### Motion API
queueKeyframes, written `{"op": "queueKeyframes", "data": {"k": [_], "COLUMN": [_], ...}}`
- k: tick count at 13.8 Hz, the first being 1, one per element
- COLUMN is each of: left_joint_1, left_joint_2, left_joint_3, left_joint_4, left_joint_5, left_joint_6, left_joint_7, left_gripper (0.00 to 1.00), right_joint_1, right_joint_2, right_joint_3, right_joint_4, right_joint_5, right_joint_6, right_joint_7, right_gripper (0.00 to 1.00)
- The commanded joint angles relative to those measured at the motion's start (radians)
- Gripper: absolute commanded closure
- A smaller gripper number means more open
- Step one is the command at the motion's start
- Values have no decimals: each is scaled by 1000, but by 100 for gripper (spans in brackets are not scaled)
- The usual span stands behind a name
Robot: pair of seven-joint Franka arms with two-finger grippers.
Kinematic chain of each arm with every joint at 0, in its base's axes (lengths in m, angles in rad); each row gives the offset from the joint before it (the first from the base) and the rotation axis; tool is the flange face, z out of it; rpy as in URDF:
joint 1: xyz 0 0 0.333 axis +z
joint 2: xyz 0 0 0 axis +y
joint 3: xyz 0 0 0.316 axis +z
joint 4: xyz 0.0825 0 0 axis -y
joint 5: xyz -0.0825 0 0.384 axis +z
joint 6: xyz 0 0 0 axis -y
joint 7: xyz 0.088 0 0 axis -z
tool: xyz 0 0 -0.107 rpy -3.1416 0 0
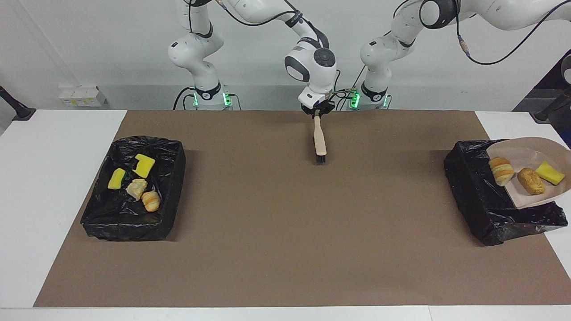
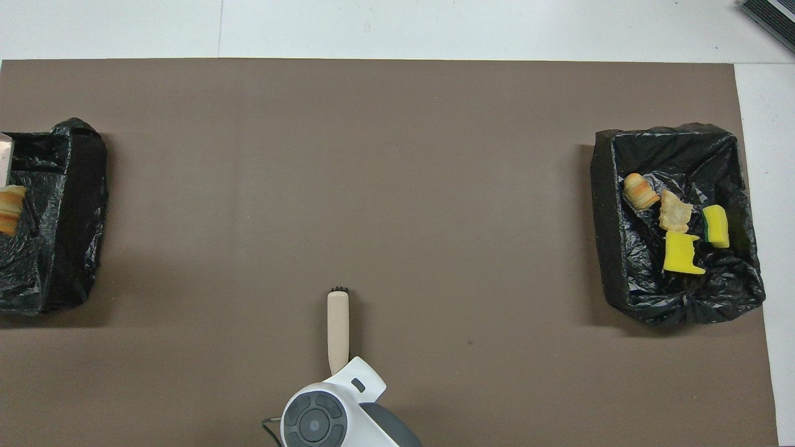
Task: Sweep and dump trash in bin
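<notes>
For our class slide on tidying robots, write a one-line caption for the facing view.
Dustpan carrying three scraps hangs over one bag-lined bin; the right hand holds the brush.

no legible txt, labels, nos. anywhere

Facing cam high, overhead steep; both share mat (image 1: 285, 223), seemingly.

Bright, even light from above, both views sharp. Soft shadows on mat (image 1: 285, 232) beside bins (image 1: 134, 191), approx 3 o'clock of the left one, 9 o'clock of the right one in facing view. Slight sheen on bin liners. No blur.
</notes>
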Motion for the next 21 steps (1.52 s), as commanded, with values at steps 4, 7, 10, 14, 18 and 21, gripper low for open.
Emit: {"op": "queueKeyframes", "data": {"k": [4, 7, 10, 14, 18, 21], "left_joint_1": [-105, -124, -134, -205, -301, -341], "left_joint_2": [-103, -132, -165, -175, -197, -186], "left_joint_3": [10, 8, 8, 1, -2, -2], "left_joint_4": [-185, -194, -197, -211, -240, -191], "left_joint_5": [421, 618, 657, 626, 612, 453], "left_joint_6": [24, -72, -100, -162, -304, -365], "left_joint_7": [-223, -310, -310, -376, -483, -548], "left_gripper": [100, 100, 100, 100, 100, 100], "right_joint_1": [-41, -76, -186, -356, -507, -634], "right_joint_2": [14, -18, -113, -218, -244, -270], "right_joint_3": [1, -5, -4, -7, -16, -18], "right_joint_4": [75, 95, 93, 125, 242, 279], "right_joint_5": [-17, -14, -13, -20, -65, -65], "right_joint_6": [-54, -71, -91, -210, -387, -418], "right_joint_7": [6, 20, 21, -2, -144, -278], "right_gripper": [55, 46, 20, 0, 0, 0]}}
